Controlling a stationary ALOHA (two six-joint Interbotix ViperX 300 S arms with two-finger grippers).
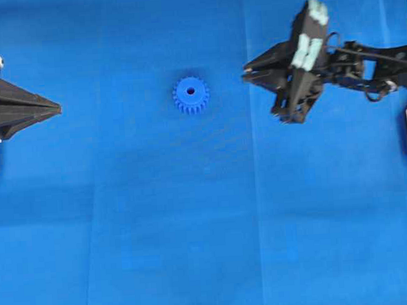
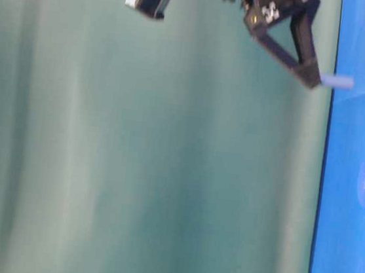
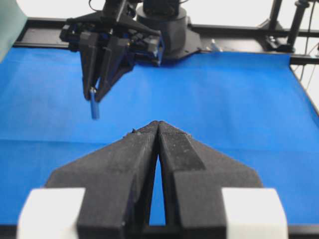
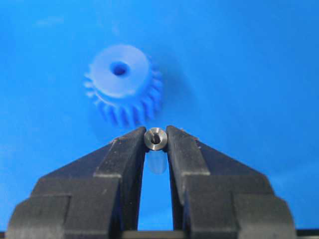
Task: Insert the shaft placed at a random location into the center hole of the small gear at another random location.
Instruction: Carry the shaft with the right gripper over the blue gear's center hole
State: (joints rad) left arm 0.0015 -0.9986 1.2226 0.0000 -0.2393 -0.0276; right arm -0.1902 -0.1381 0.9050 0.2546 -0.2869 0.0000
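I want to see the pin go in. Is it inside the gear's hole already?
No, the shaft is pinched in the right tool, apart from the small gear.

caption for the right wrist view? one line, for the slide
Right claw shut on the shaft, seen end-on, with the small gear and its open center hole ahead on the blue mat.

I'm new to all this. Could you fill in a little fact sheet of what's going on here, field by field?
Surface: blue cloth
Small gear: lying flat on the cloth, hub up, nothing touching it
Center hole: open, nothing in it
Shaft: pinched between the right gripper's fingertips, above the cloth
Right gripper: shut on the shaft, off to one side of the gear
Left gripper: shut, holding nothing, at the cloth's edge
Step left: shaft not yet in the hole
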